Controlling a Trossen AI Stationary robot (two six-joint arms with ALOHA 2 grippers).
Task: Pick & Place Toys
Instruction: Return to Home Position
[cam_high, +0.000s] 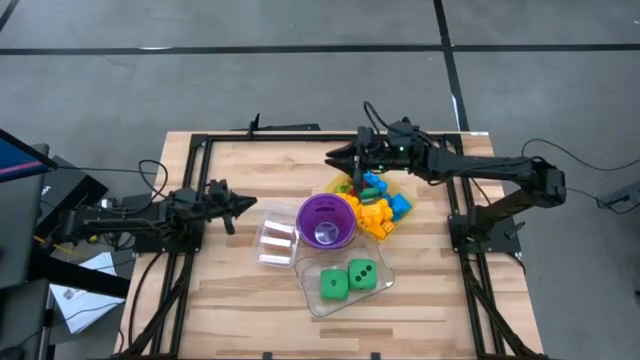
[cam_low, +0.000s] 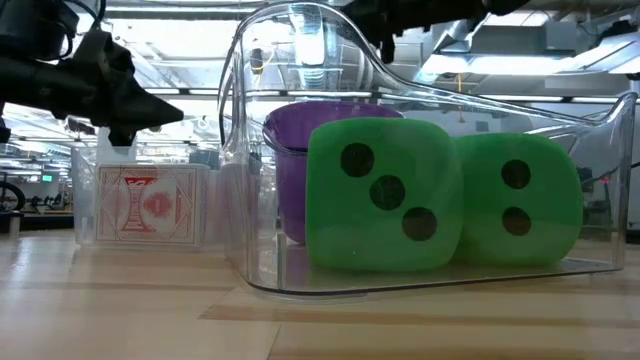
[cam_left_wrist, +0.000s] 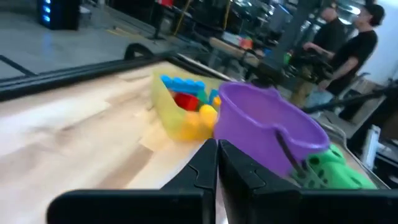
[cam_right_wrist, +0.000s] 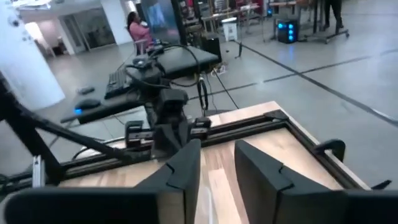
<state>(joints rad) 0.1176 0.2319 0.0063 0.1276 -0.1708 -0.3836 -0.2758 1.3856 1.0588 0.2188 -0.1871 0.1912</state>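
1. High view: the right gripper (cam_high: 340, 158) hangs over the far end of the pile of small bricks (cam_high: 376, 205), close to the purple cup (cam_high: 325, 218). If the arm swings away low, a finger could catch a brick or the cup's rim and scatter pieces over the wood. The left gripper (cam_high: 240, 207) hovers at the table's left, near the card box (cam_high: 275, 240) and well apart from the toys. Two green dice (cam_high: 334, 284) sit in a clear tub (cam_high: 312, 298) at the near edge. The right gripper's height above the bricks cannot be read from above.
2. Low view: the dice and the tub wall fill the frame and hide the bricks. Only part of the cup shows behind them.
3. Left wrist view: the left fingers are pressed together with nothing between them. The yellow tray (cam_left_wrist: 163, 109) holds blue, red and yellow bricks beyond the cup, too smeared to tell piece from piece.
4. Right wrist view: the right fingers stand a little apart and are empty. The toys lie below this view, so it cannot show the clearance.
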